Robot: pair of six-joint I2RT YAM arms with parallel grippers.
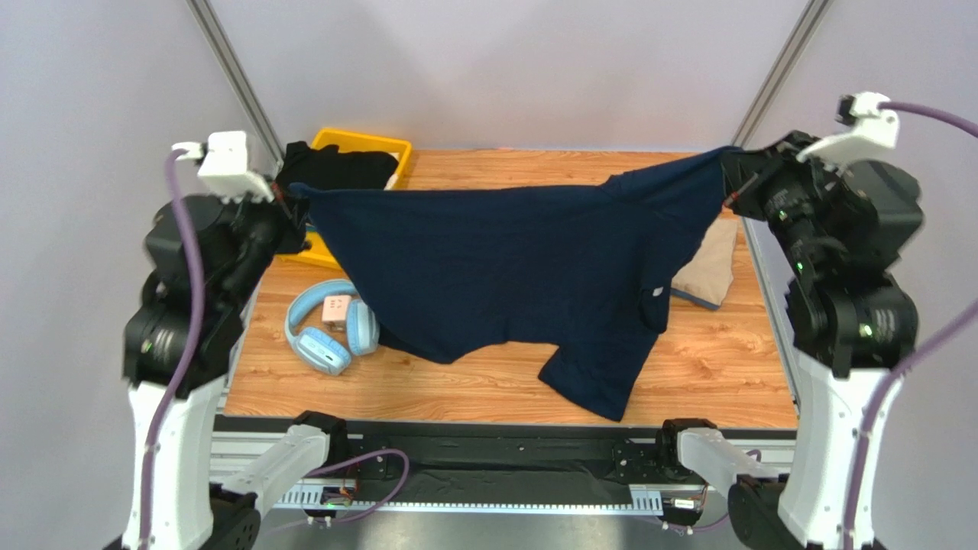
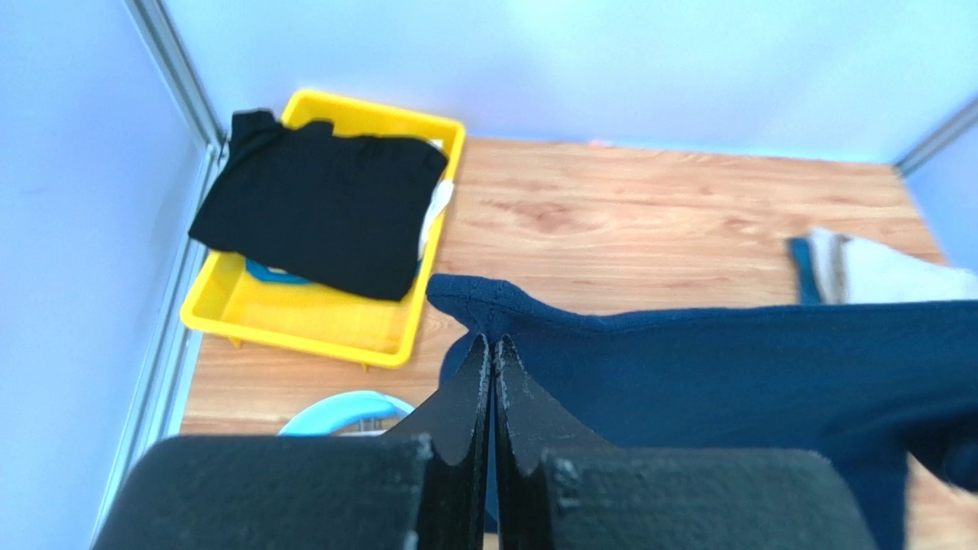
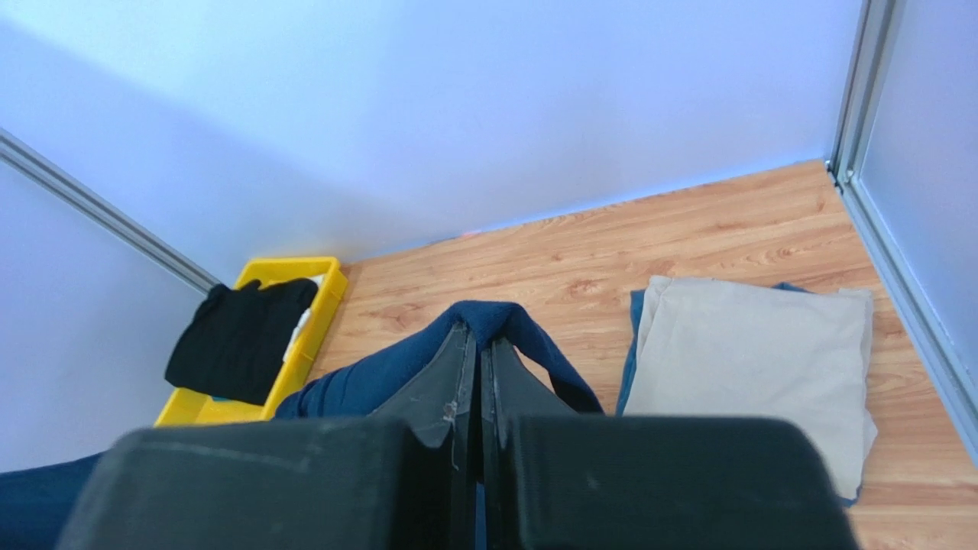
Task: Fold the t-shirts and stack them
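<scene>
left hand (image 1: 294, 209) and right hand (image 1: 735, 183) both pinched tight on the navy shirt (image 1: 517, 275), strung up over the worktop (image 1: 712, 372), headphones (image 1: 331, 327) and tan shirt (image 1: 712, 269) close by, black shirt (image 1: 339, 170) draped on bin (image 1: 396, 149)

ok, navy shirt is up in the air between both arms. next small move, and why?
Probably lower both together to lay the navy shirt flat on the table. It hangs stretched between the left gripper and right gripper, both shut on it. Mind the headphones near its left side.
</scene>
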